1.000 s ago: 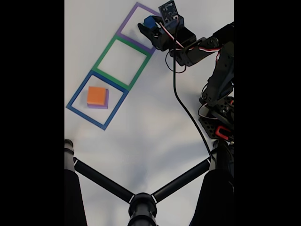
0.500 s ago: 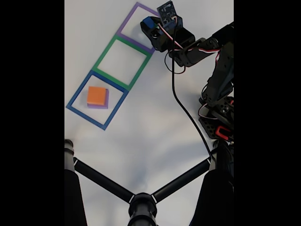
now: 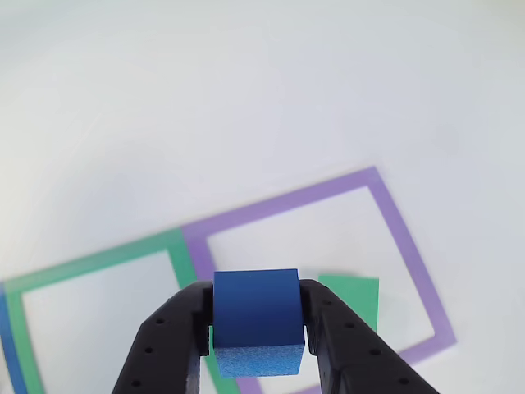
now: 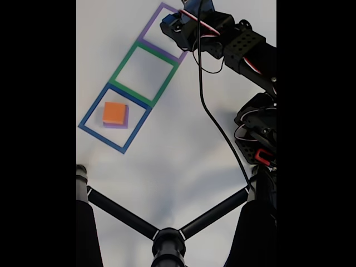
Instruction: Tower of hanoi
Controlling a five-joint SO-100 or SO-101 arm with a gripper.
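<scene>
Mid-task; gripper (image 3: 258, 345) clamps blue foam cube (image 3: 256, 316) above purple taped square (image 3: 394, 238) holding green block; orange block on purple block (image 4: 115, 113) waits in blue taped square (image 4: 92, 114); green taped square (image 4: 123, 60) bare.

A blue cube (image 3: 256, 312) is seen at the lower centre of the other view, clamped between the two black fingers of the claw (image 3: 256, 332), its rougher lower face turned to the camera. A green block (image 3: 355, 300) is seen just right of it, inside the purple outline (image 3: 402, 246). In the fixed view, an orange block (image 4: 114, 113) is stacked on a purple one (image 4: 125, 123) at the left, inside the blue outline (image 4: 92, 114).
</scene>
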